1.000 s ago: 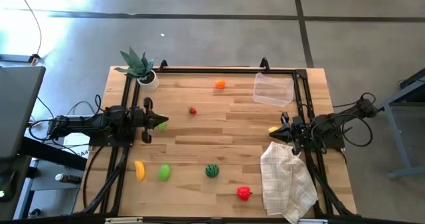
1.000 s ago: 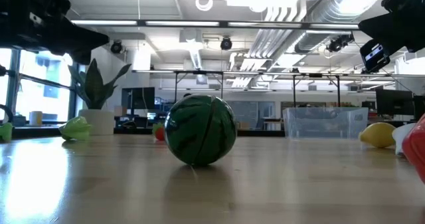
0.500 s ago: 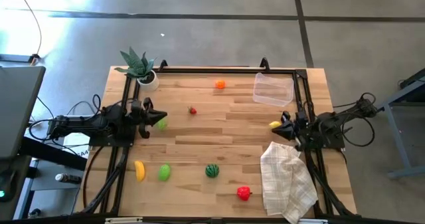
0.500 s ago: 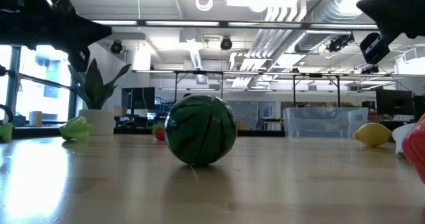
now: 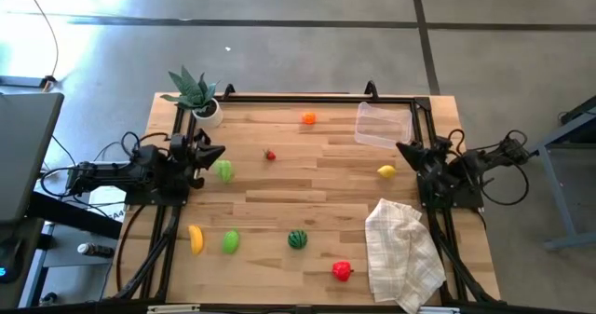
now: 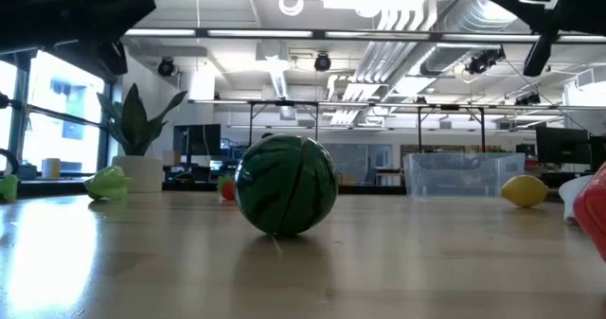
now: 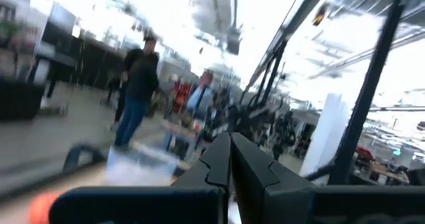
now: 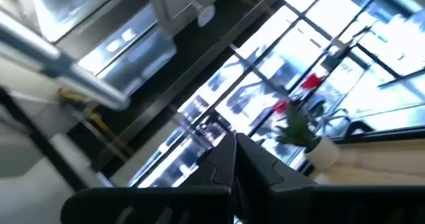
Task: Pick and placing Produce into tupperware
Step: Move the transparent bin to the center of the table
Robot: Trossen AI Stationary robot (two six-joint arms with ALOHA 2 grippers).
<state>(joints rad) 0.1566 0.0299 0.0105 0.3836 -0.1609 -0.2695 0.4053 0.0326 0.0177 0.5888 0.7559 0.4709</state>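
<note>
While both arms sit at the table edges, all produce lies outside the tupperware (image 5: pixel 383 125).
Left gripper (image 5: pixel 217 153) and right gripper (image 5: pixel 403 147) closed, empty; lemon (image 5: pixel 386 172) near right gripper.

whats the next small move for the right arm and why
Probably keep the right gripper shut and draw it up and away from the lemon. Both grippers are shut and empty, the tupperware holds nothing yet, and the lemon lies on the table just beside this gripper, the piece nearest the container. The left gripper waits near a green piece.
</note>
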